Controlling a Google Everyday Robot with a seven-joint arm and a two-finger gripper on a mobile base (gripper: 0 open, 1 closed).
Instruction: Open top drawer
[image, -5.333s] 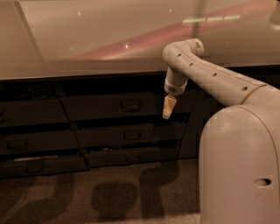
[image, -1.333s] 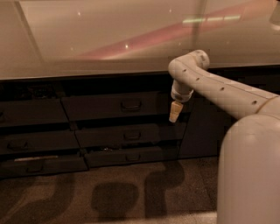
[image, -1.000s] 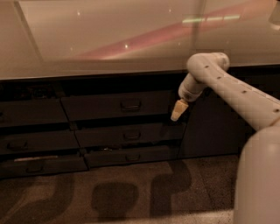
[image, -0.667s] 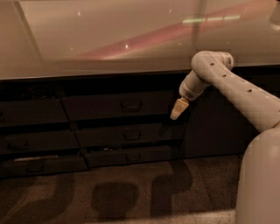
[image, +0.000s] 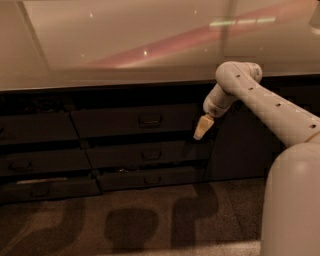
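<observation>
The top drawer (image: 135, 120) is a wide dark front under the counter, with a small dark loop handle (image: 149, 120) at its centre. It sits flush with the fronts around it. My gripper (image: 201, 129) hangs from the white arm (image: 260, 102) in front of the drawer's right end, well to the right of the handle and a little lower. Its pale tip points down and to the left. It holds nothing that I can see.
Two shallower drawer fronts (image: 150, 155) lie below the top drawer. Another drawer stack (image: 35, 150) stands to the left. A plain dark cabinet door (image: 240, 145) is behind the arm. The glossy counter top (image: 125, 45) overhangs above. The robot's white body (image: 292, 205) fills the lower right. Speckled floor (image: 150, 220) lies in front.
The arm has swung to the right over the last seconds, carrying the gripper from the middle of the drawer's right half to its right end and tilting it. The drawer has not moved.
</observation>
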